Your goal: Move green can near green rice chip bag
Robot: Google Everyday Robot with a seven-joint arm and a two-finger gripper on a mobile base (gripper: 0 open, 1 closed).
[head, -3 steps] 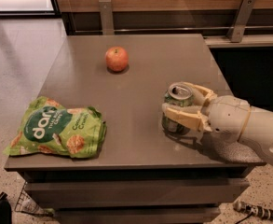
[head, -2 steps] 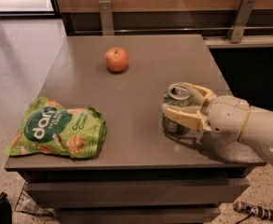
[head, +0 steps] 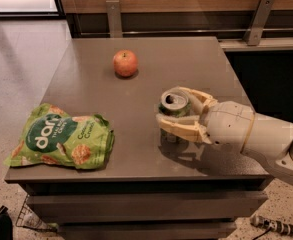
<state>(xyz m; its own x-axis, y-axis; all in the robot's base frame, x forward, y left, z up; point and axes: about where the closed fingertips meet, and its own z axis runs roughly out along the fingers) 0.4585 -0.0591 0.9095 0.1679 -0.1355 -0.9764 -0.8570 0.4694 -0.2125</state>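
Observation:
The green can, dark green with a silver top, is right of the table's middle. My gripper comes in from the right and is shut on the can, one tan finger behind it and one in front; the front finger hides the can's middle. I cannot tell whether the can touches the table. The green rice chip bag lies flat at the front left of the table, well to the left of the can.
A red-orange apple sits on the far middle of the grey table. The white arm reaches over the table's right front. A wooden wall and rail run behind the table.
The gripper and the green can have moved left, toward the chip bag. The apple and the bag have not moved.

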